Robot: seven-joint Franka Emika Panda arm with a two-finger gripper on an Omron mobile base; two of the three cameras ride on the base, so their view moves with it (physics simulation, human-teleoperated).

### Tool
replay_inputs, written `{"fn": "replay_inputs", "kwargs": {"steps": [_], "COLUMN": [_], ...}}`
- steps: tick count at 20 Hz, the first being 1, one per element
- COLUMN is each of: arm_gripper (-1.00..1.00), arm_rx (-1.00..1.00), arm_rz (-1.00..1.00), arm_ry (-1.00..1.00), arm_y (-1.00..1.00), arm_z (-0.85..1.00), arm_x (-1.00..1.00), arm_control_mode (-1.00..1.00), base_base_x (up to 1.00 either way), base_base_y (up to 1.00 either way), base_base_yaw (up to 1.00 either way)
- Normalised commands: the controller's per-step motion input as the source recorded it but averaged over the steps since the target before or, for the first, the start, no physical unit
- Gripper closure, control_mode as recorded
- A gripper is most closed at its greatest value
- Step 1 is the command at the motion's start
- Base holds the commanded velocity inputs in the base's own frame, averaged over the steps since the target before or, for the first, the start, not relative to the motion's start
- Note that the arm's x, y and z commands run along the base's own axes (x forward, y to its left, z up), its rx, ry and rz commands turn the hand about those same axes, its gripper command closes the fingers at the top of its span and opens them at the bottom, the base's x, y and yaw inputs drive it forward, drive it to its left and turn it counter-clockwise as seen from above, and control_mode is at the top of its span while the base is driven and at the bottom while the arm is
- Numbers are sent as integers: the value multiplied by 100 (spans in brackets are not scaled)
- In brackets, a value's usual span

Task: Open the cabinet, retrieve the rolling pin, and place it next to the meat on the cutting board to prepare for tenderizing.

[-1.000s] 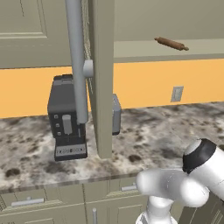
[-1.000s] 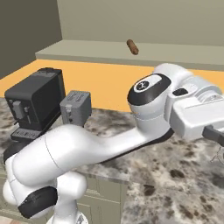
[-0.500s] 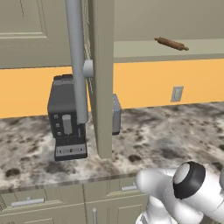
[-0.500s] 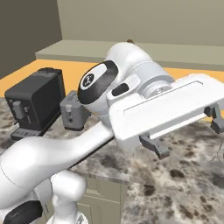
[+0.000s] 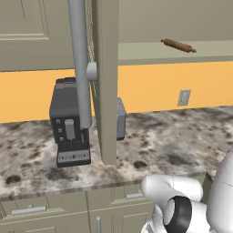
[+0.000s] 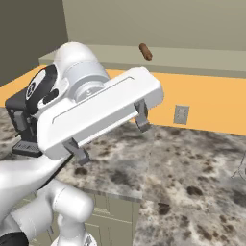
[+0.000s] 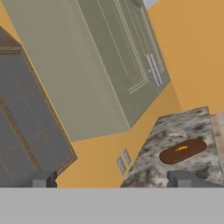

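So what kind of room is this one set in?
A rendered home kitchen, by the look of it: a speckled stone counter over drawer units, wall cabinets above an orange backsplash, a coffee machine on the counter, and a rolling pin on an open cabinet shelf.

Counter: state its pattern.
Mottled grey-brown speckled stone; the counter shows best in the left base view.

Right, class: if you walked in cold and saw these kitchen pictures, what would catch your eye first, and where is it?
First, the robot's big white gripper, held open above the speckled counter in the right base view. Next, the open cabinet door with its long grey handle, standing edge-on in front of the dark coffee machine. Then the rolling pin alone on the cabinet shelf, and, in the hand view, the cutting board with a bit of orange meat on it.
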Motion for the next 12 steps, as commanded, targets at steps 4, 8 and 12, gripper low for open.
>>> {"fn": "replay_inputs", "kwargs": {"steps": [4,8,12], "arm_gripper": [-100,-100,-100], "arm_rx": [-5,-3,-4], "arm_rz": [0,0,0], "arm_ry": [-4,-6,-17], "arm_y": [78,67,58], "arm_z": [4,9,5], "arm_x": [0,-1,-45], "arm_control_mode": [-100,-100,-100], "base_base_x": [0,0,0], "base_base_y": [0,0,0], "base_base_yaw": [0,0,0]}}
